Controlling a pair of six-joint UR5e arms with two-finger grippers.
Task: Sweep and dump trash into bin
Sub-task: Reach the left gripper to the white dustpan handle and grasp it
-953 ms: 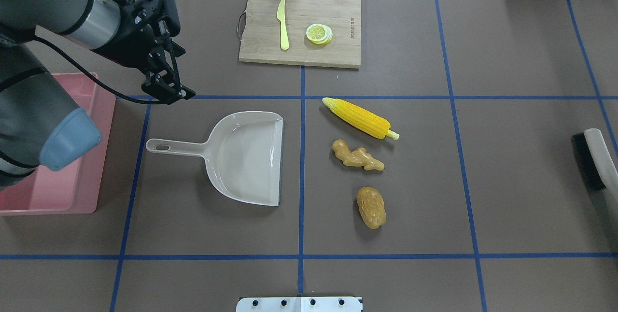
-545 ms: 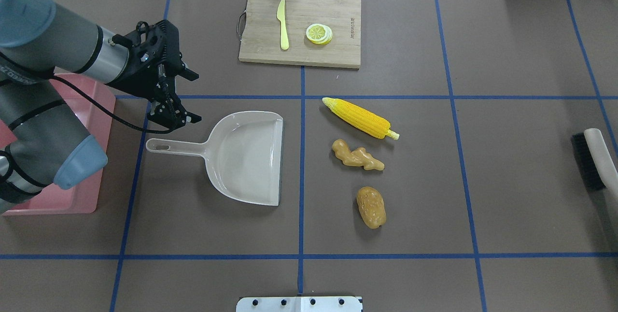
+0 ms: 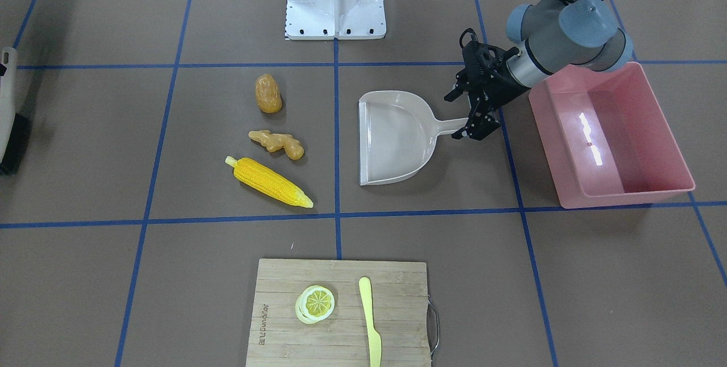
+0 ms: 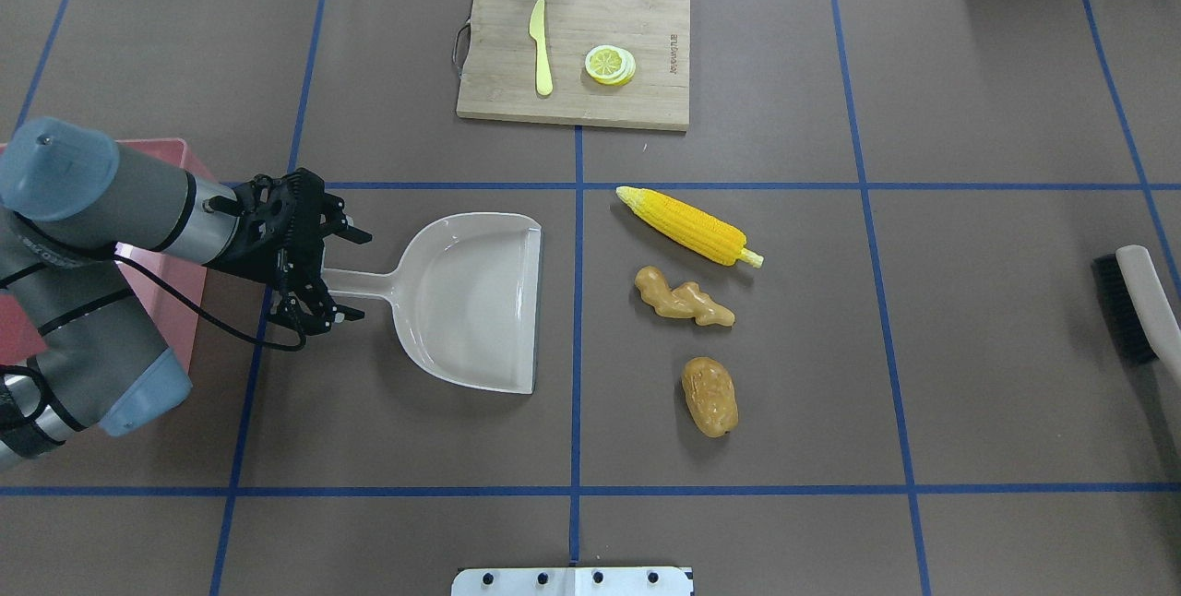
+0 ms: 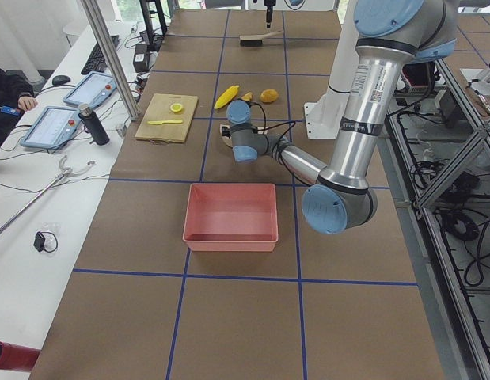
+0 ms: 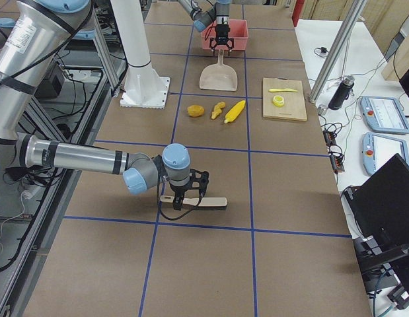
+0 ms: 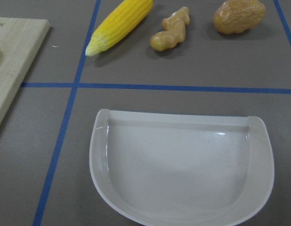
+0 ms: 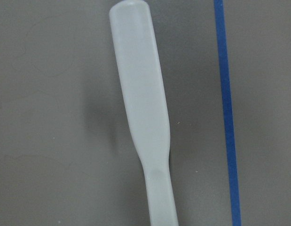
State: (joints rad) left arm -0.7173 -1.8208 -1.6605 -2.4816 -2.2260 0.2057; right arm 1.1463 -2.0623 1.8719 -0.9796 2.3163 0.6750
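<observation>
Over the last second our left gripper (image 4: 362, 275) has swung down from above and off to one side toward the handle of the dustpan (image 4: 471, 301). It now hovers above the surface with its jaws apart, one finger on each side of the handle and neither visibly pressing on it. We read that as the approach still under way and the grasp not yet made: closing on the handle looks like the next step, and until then nothing can be swept. The dustpan has not shifted in that time; it lies empty, its open mouth pointing straight away from the gripper. Past that mouth, further out in front of the gripper, the trash lies loose on the surface: the corn cob (image 4: 687, 225), the ginger root (image 4: 683, 297) and the potato-like lump (image 4: 709, 395), all apart from the pan's lip and none of them moved. The bin (image 3: 627, 197) stands empty behind the gripper, just beside the wrist and forearm. The left arm reaches in nearly level, its forearm above the bin's edge and its wrist in line with the handle. Our right gripper (image 6: 184, 198) is far off at the other end of the surface, down over the brush (image 6: 205, 202); it has not yet closed on the brush
</observation>
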